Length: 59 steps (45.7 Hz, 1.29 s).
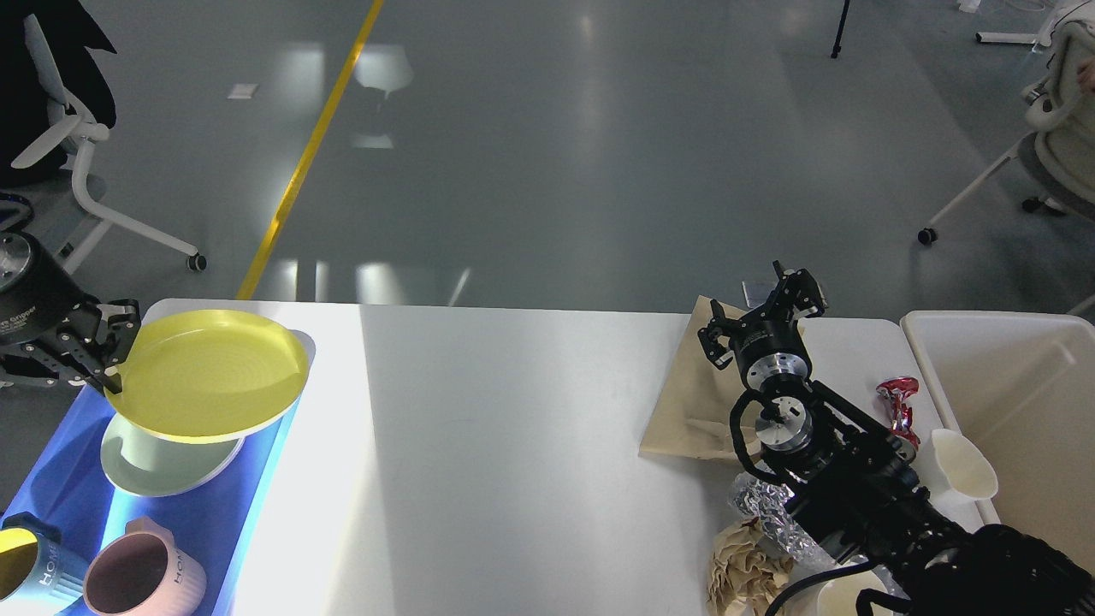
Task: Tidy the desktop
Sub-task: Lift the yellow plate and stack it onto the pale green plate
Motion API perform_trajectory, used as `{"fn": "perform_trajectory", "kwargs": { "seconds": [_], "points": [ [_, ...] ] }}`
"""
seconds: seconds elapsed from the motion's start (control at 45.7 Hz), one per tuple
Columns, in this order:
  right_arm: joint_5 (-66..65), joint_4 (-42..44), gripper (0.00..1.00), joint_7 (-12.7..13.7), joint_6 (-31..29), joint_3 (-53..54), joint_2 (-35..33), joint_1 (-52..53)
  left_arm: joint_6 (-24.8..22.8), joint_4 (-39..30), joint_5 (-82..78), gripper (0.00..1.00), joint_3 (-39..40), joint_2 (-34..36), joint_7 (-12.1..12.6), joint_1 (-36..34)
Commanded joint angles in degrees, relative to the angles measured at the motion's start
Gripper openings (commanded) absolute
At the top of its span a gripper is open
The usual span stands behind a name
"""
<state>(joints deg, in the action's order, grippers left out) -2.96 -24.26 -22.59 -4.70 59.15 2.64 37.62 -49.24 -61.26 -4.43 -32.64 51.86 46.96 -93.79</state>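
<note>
Left gripper (115, 364): at the left edge of the view, fingers clamped on the left rim of a yellow plate (210, 372), which it holds lifted and slightly tilted. Beneath the yellow plate: a pale green plate (162, 466) lying in a blue tray (60, 479); the tray sits at the left end of the desktop (496, 462). Near corner of the tray: a pink mug (141, 577) marked "HOME" and, just beside it on the left, a blue mug (34, 569) with a yellow inside. Right gripper (761, 312): raised over the right part of the desktop, fingers spread apart and holding nothing, poised above a flat brown paper bag (684, 411). Right of the arm: a crushed red wrapper (898, 402) and a white paper cup lying tipped over, the latter touching the wall of a cream-white bin (1009, 376) that stands against the right end of the desktop. Near edge, partly behind the arm: crumpled silver foil (770, 513), crumpled brown paper (744, 569), a white paper cup (843, 599). Desktop: white, glossy, spanning the lower half of the view; its middle stretch lies between the tray and the litter.
</note>
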Motion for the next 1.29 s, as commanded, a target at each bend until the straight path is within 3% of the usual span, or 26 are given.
{"fn": "perform_trajectory", "kwargs": {
  "seconds": [0.0, 0.219, 0.679, 0.898, 1.051, 1.27],
  "points": [
    [0.0, 0.0, 1.00, 0.0, 0.0, 0.0, 0.0, 0.0, 6.2, 0.3, -1.5, 0.00, 1.5, 0.2, -0.7, 5.7],
    [0.1, 0.0, 1.00, 0.0, 0.0, 0.0, 0.0, 0.0, 20.2, 3.1, -3.9, 0.00, 6.2, -1.1, -2.7, 13.6],
    [0.0, 0.0, 1.00, 0.0, 0.0, 0.0, 0.0, 0.0, 22.5, 2.9, -4.4, 0.00, 8.5, -2.0, -2.7, 16.2],
    [0.0, 0.0, 1.00, 0.0, -0.1, 0.0, 0.0, 0.0, 29.0, 0.9, -5.7, 0.00, 8.2, -1.9, -2.6, 18.7],
    [0.1, 0.0, 1.00, 0.0, -0.1, 0.0, 0.0, 0.0, 38.9, -2.3, -5.9, 0.00, 8.2, -1.8, -2.4, 20.9],
    [0.0, 0.0, 1.00, 0.0, 0.0, 0.0, 0.0, 0.0, 58.3, -8.1, -5.9, 0.00, 8.3, -2.3, -2.6, 24.9]
  ]
}}
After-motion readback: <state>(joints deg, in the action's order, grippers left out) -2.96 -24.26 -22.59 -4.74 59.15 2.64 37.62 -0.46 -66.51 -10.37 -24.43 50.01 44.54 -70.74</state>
